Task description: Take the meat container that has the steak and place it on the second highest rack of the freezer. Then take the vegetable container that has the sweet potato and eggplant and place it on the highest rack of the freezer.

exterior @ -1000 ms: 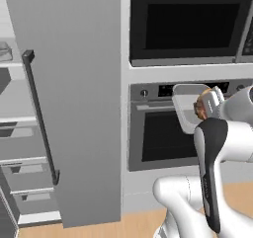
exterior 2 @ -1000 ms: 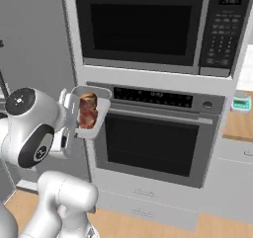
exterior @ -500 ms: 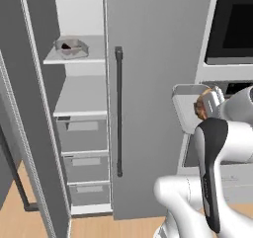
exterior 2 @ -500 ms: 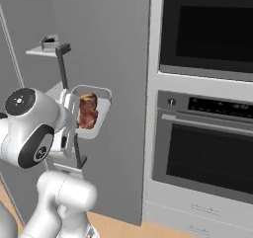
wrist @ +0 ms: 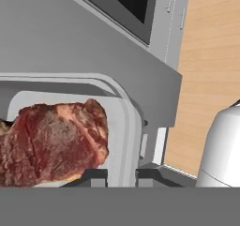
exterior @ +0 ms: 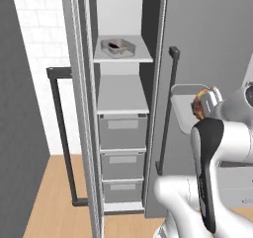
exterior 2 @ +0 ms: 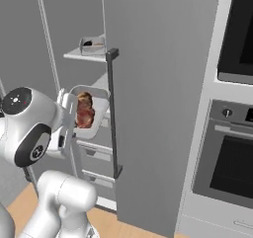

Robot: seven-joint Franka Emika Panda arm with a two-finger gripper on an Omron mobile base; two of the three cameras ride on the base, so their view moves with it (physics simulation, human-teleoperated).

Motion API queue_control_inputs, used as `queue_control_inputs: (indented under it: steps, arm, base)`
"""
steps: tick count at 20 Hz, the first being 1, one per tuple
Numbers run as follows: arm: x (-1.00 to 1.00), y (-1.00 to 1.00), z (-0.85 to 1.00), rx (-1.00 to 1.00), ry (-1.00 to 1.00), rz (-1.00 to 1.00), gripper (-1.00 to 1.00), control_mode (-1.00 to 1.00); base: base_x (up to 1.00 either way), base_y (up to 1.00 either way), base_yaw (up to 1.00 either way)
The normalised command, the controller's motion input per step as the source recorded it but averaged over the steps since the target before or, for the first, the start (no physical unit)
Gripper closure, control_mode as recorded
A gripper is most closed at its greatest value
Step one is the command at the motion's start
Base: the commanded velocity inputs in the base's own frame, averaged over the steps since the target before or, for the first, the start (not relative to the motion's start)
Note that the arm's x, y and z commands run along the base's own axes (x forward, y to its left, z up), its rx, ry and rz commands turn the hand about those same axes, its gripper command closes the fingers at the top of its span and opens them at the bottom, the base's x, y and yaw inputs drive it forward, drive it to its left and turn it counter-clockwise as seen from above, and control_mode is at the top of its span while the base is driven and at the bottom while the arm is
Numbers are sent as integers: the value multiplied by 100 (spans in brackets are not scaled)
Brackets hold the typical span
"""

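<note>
The biggest change is the camera's own: over the last second the base has driven sideways, so the black-fronted ovens that sat in front of the robot have slid off to the right, and the freezer (exterior: 123, 108) now stands open ahead in the left base view. That is a move of the base, not of the kitchen.

The freezer's interior is now readable. It has 2 pale shelf boards over 3 grey drawers (exterior: 123, 131). The highest rack (exterior: 123, 56) carries a small tray with something dark in it (too small to tell what it is), and the second highest rack (exterior: 122, 96) lies bare. The closed grey panel with the long dark bar handle (exterior: 167, 113) stands just right of the opening, between the shelves and the arm.

The meat container (exterior 2: 91, 114) has come along with the arm, held about level in the gripper, just left of the bar handle in the right base view. The steak (wrist: 51, 143) sits inside it, in the same place on its tray as before. The fingers (wrist: 123, 177) stay closed on the container's rim at the bottom of the hand view.

For the task, this means the carry is mostly done: the bare lower board is the target and now looks reachable. The likely next need is to swing the tray left around the closed panel and keep it level while setting it down.
</note>
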Motion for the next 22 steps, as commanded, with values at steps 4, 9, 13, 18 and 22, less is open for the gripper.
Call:
queue_control_inputs:
  steps: [4, 9, 13, 18, 22]
  arm:
    - [0, 0, 0, 0, 0, 0, 100, 100]
    - [0, 0, 0, 0, 0, 0, 100, 100]
    - [0, 0, 0, 0, 0, 0, 100, 100]
    - [0, 0, 0, 0, 0, 0, 100, 100]
    - [0, 0, 0, 0, 0, 0, 100, 100]
  base:
    - [37, -6, 2]
    - [44, 22, 0]
    - [38, 49, 0]
    - [40, 28, 0]
    - [42, 0, -4]
